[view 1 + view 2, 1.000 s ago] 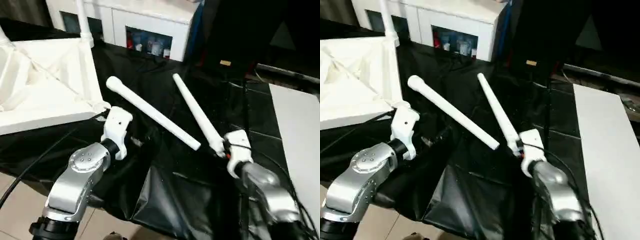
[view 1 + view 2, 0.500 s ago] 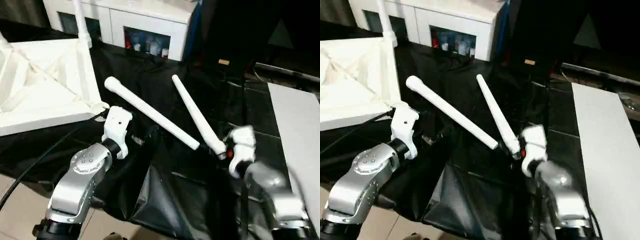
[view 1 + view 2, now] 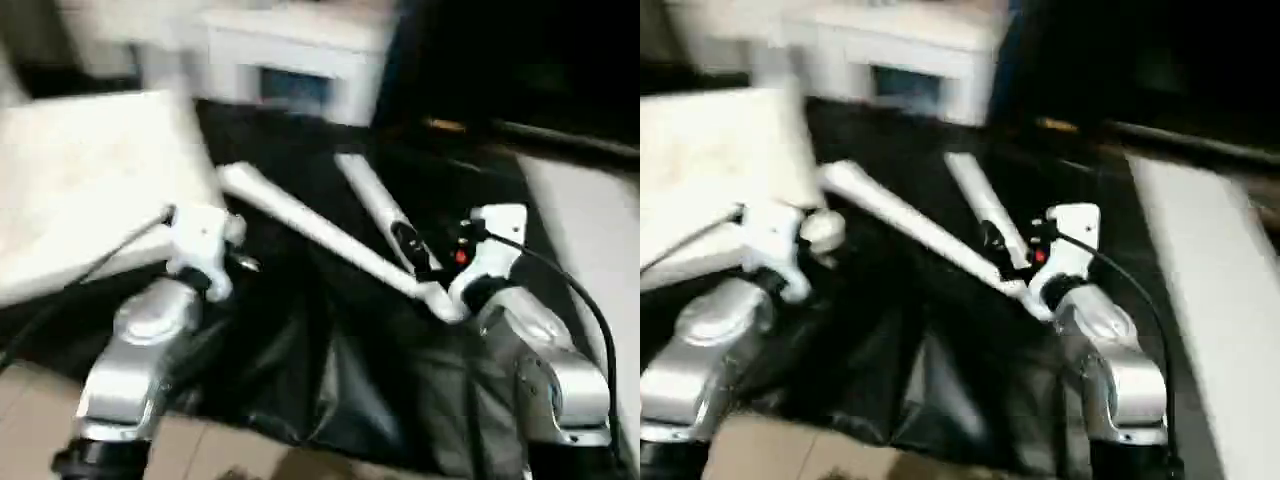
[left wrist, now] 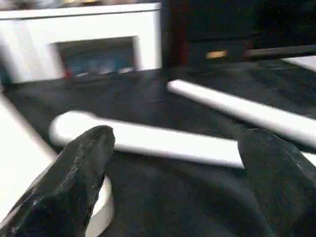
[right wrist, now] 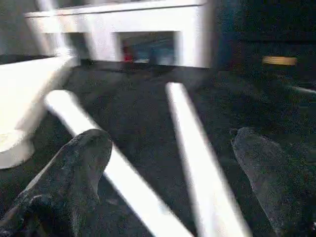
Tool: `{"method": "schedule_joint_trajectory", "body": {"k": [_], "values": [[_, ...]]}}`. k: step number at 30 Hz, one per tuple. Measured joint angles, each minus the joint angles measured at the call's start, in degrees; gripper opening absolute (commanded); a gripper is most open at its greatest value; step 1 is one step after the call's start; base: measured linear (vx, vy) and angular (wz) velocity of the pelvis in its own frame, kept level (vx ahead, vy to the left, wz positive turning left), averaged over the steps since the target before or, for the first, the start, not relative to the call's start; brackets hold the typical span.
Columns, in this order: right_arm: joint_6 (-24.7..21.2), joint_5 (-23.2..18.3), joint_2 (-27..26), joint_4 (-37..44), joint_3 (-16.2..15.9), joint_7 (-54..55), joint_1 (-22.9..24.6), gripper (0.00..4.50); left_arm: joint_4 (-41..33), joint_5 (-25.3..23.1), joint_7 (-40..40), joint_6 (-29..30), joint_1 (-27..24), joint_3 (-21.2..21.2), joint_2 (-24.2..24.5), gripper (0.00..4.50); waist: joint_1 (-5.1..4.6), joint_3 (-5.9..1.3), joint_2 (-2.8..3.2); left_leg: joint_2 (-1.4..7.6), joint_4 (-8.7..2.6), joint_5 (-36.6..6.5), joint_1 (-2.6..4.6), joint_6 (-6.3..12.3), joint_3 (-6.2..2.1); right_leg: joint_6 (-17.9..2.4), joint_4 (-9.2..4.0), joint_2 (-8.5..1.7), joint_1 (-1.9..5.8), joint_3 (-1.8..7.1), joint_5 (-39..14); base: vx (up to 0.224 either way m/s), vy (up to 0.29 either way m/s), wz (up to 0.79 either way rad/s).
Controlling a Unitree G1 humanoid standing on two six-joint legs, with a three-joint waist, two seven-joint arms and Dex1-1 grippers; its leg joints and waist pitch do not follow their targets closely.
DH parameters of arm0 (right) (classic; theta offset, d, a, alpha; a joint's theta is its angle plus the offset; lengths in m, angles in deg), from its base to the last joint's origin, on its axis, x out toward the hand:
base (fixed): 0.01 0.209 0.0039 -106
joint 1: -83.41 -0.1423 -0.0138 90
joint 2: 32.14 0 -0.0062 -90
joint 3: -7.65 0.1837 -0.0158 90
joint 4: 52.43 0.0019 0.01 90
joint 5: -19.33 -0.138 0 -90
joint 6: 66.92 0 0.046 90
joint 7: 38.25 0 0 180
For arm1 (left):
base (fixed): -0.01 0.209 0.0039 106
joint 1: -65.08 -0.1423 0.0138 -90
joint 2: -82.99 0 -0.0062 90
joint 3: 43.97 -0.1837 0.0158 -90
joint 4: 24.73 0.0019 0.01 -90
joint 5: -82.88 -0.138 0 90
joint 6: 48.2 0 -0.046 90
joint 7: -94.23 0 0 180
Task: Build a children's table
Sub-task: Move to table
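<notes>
Head views: two loose legs lie in a V on the black cloth beside the tabletop (image 3: 90, 190); the right gripper (image 3: 425, 262) hangs spread over the far leg (image 3: 372, 205), nearer it than the left gripper (image 3: 215, 250). Left wrist view: left fingers (image 4: 79, 173) splayed and empty, the near leg (image 4: 163, 140) lying crosswise just ahead. Right wrist view: right fingers (image 5: 74, 173) released, the far leg running lengthwise away between them, so probably the next pick.

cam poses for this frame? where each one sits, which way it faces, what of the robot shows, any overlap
Left eye, right eye: head stereo pair, looking forward and down; silver forearms, left gripper, right gripper over two loose legs on black sheet.
Left wrist: along its own spread fingers at both legs.
Right wrist: along its own spread fingers at both legs, tabletop beside.
Shared: all show both legs and white cabinet.
</notes>
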Motion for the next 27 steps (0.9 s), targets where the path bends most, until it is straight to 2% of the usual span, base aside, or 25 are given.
{"method": "schedule_joint_trajectory", "body": {"k": [1, 2, 3, 4, 5, 6, 7, 8, 9, 10, 11, 12, 13, 15, 16, 18, 19, 21, 22, 23, 24, 25, 26, 27], "values": [[-0.03, 0.02, -0.13, 0.00, 0.03, 0.28, -0.01, 4.46, -0.03, -0.01, -0.17, 0.01, 0.05, -0.31, -0.67, 4.50, -0.39, 0.11, 0.09, 0.16, 0.58, -0.64, 0.18, -0.32, 0.21, 0.78, -1.16, -0.40, 0.15, 0.71, 0.38, -0.024, 0.184, -0.57], [-0.06, 0.04, -0.25, -0.05, 0.00, 0.60, -0.04, 4.46, -0.06, -0.02, -0.41, 0.02, 0.20, -1.15, -1.24, 4.50, -0.02, 0.28, 0.22, -0.69, 2.62, -3.34, -0.14, -1.91, -2.22, 3.17, -2.37, -0.30, 0.76, 1.67, 1.87, 0.043, 0.257, -0.89], [-0.09, 0.06, -0.41, -0.18, 0.00, 0.83, -0.10, 4.46, -0.06, -0.01, -0.68, 0.05, 0.26, -1.75, -1.91, 4.50, 0.46, 0.53, 0.52, -2.05, 5.78, -4.91, -0.76, -2.44, -8.86, 4.70, -3.01, -0.22, 0.97, 2.52, 2.98, 0.043, 0.278, -1.15], [-0.10, 0.07, -0.60, -0.31, -0.02, 0.89, -0.07, 4.46, -0.05, -0.02, -0.86, 0.06, 0.26, -1.81, -2.11, 4.50, 0.22, 0.51, 0.79, -2.23, 6.71, -4.88, -0.64, -2.47, -12.99, 4.87, -3.21, -0.12, 1.00, 2.84, 3.10, 0.043, 0.278, -1.15], [-0.09, 0.06, -0.60, -0.31, -0.11, 0.89, -0.09, 4.46, -0.06, -0.03, -1.16, 0.06, 0.57, -1.80, -2.23, 4.50, -0.52, 0.33, 1.14, -1.66, 5.27, -4.75, -0.51, -2.70, -15.53, 5.11, -3.48, 0.11, 0.93, 3.14, 3.23, -0.020, 0.267, -0.88], [-0.08, 0.16, -0.99, -0.77, -0.29, 0.91, -0.02, 4.46, -0.02, -0.11, -1.56, 0.02, 0.54, -1.47, -2.14, 4.50, -2.02, 0.32, 0.65, -1.56, 4.57, -4.09, 0.34, -4.93, -13.78, 4.63, -3.73, 0.48, 0.07, 4.72, 2.98, -0.107, 0.231, -0.48], [-0.04, 0.38, -0.78, -0.77, -0.92, 0.86, -0.03, 4.46, 0.05, -0.30, -1.90, 0.00, 0.44, -1.06, -2.01, 4.50, -3.45, 0.25, 0.75, -2.21, 3.96, -3.68, -0.20, -3.53, -13.50, 2.49, -3.54, -0.01, 0.59, 4.42, 1.77, -0.107, 0.231, -0.48], [0.00, 1.03, -0.87, -0.80, -1.85, 0.76, 0.07, 4.46, 0.06, -0.47, -2.11, -0.20, 0.52, -0.92, -1.95, 4.50, -4.81, 0.23, 0.87, -2.58, 3.23, -2.94, -0.33, -2.26, -13.45, -0.04, -1.75, -0.28, 0.09, 2.54, 0.24, -0.084, 0.220, -0.12], [0.02, 1.86, -0.51, -0.81, -3.15, 0.67, 0.07, 4.46, 0.08, -0.64, -2.52, -0.59, 0.45, -0.54, -1.87, 4.50, -5.81, 0.07, 0.62, -3.01, 2.19, -2.21, -0.41, -1.23, -13.43, -1.78, 0.40, 0.81, 0.33, -0.18, 0.06, -0.010, 0.213, 0.05], [0.29, 2.49, -0.03, -0.75, -3.65, 0.77, -0.06, 4.46, 0.06, -1.09, -2.96, -1.06, 0.49, -0.39, -1.94, 4.50, -6.10, -0.09, 0.38, -3.30, 1.69, -1.81, -0.71, -0.74, -13.33, -2.85, 0.18, 1.96, 1.55, -1.06, 0.65, -0.010, 0.213, 0.05], [0.46, 3.21, 0.47, -0.74, -4.08, 0.95, -0.20, 4.46, 0.06, -1.67, -3.38, -1.37, 0.48, -0.36, -1.93, 4.50, -6.03, -0.43, -0.15, -4.10, 1.24, -1.43, -1.22, -0.29, -12.78, -3.94, -0.57, 2.87, 2.74, -1.67, 1.33, -0.033, 0.154, 0.00], [0.66, 4.09, 1.20, -0.85, -4.23, 1.06, -0.42, 4.46, 0.20, -2.22, -3.93, -1.61, 0.48, -0.41, -2.54, 4.50, -5.69, -0.80, -0.47, -4.70, 1.12, -0.98, -2.17, 0.22, -12.48, -1.79, -1.97, 2.93, 3.23, -0.88, 2.56, -0.058, 0.155, 0.01], [1.08, 4.75, 1.60, -1.64, -4.62, 0.97, -0.33, 4.46, 0.42, -2.47, -4.72, -1.87, 0.41, -0.31, -2.99, 4.50, -5.23, -0.81, -0.14, -4.95, 1.08, -0.77, -2.72, 0.37, -12.37, -0.63, -2.63, 2.74, 3.05, -0.66, 3.29, -0.058, 0.155, 0.01], [1.14, 4.96, 1.52, -2.98, -5.83, 0.69, 0.19, 4.46, 0.76, -2.77, -6.41, -2.34, 0.39, 0.64, -3.40, 4.50, -3.89, -0.64, 0.03, -5.07, 0.98, -0.26, -2.98, 0.34, -12.27, -0.67, -3.50, 2.68, 3.15, -0.62, 4.05, -0.047, 0.095, 0.02], [1.14, 4.94, 1.46, -2.99, -5.93, 0.65, 0.22, 4.46, 0.75, -2.77, -6.54, -2.39, 0.39, 0.79, -3.45, 4.50, -3.81, -0.59, 0.07, -5.08, 0.94, -0.27, -2.99, 0.33, -12.27, -0.72, -3.57, 2.68, 3.17, -0.62, 4.08, -0.055, 0.087, 0.02], [1.31, 4.25, 0.70, -2.97, -6.51, -0.50, 0.09, 4.46, 0.71, -2.76, -7.61, -2.61, 0.36, 1.86, -3.86, 4.50, -2.59, -0.32, 0.20, -5.23, 0.91, -0.41, -2.92, 0.19, -12.06, -1.05, -3.76, 2.54, 3.39, -0.43, 4.27, -0.069, 0.060, 0.10], [1.55, 4.35, 0.91, -2.97, -6.99, -0.85, 0.00, 4.46, 0.61, -2.77, -7.76, -2.62, 0.35, 1.87, -3.92, 4.50, -2.39, -0.20, 0.16, -5.23, 0.91, -0.37, -2.87, 0.12, -11.95, -0.92, -3.76, 2.51, 3.35, -0.31, 4.20, -0.055, 0.030, 0.12], [2.07, 4.66, 1.61, -2.98, -7.93, -1.83, -0.02, 4.46, 0.42, -2.96, -8.14, -2.62, 0.33, 1.77, -4.06, 4.50, -2.16, 0.10, 0.02, -5.23, 0.75, -0.28, -2.78, -0.04, -11.46, 0.72, -3.68, 2.26, 3.31, -0.02, 3.27, -0.035, 0.007, 0.21], [2.38, 4.71, 1.71, -2.99, -7.97, -1.89, -0.06, 4.46, 0.30, -3.10, -8.17, -2.63, 0.36, 1.69, -4.29, 4.50, -2.08, 0.27, 0.07, -5.51, 0.63, -0.28, -3.37, -0.03, -11.88, 1.14, -3.72, 1.88, 3.94, -0.49, 3.09, -0.025, 0.004, 0.23], [2.46, 4.75, 1.75, -3.00, -7.93, -1.89, -0.05, 4.46, -0.01, -3.34, -8.20, -2.62, 0.36, 1.50, -4.58, 4.50, -2.08, 0.46, 0.28, -5.76, 0.63, -0.27, -3.89, -0.02, -12.70, 1.40, -4.16, 1.66, 4.19, -1.42, 2.94, -0.020, -0.001, 0.42], [2.49, 4.78, 1.87, -3.13, -7.88, -1.88, -0.06, 4.46, -0.14, -3.47, -8.21, -2.65, 0.41, 1.00, -4.83, 4.50, -2.19, 0.46, 0.27, -5.76, 0.50, -0.26, -4.14, -0.02, -13.13, 1.39, -4.67, 1.27, 4.29, -2.42, 2.98, -0.016, -0.014, 0.56], [2.74, 4.83, 2.06, -3.41, -7.88, -1.89, -0.20, 4.46, -0.13, -3.54, -8.21, -2.66, 0.41, 0.52, -5.26, 4.50, -2.12, 0.47, 0.38, -5.76, 0.32, 0.40, -4.85, 0.34, -13.69, 1.21, -5.07, 0.79, 4.43, -3.84, 3.38, -0.016, -0.014, 0.56], [2.92, 4.84, 2.11, -3.68, -7.88, -1.88, -0.32, 4.46, -0.13, -3.62, -8.21, -2.67, 0.44, 0.38, -5.24, 4.50, -2.04, 0.53, 0.48, -5.81, 0.20, 1.75, -5.16, 1.01, -14.23, 1.35, -5.22, 0.76, 4.61, -4.53, 4.14, -0.001, -0.020, 0.51], [2.97, 4.89, 2.10, -4.18, -7.91, -1.88, -0.35, 4.46, -0.06, -3.79, -8.23, -2.67, 0.43, 0.43, -5.12, 4.50, -2.14, 0.59, 0.55, -6.55, 0.14, 1.98, -5.52, 1.12, -15.57, 1.26, -5.12, 0.71, 4.74, -5.10, 4.38, 0.018, -0.041, 0.57]]}}
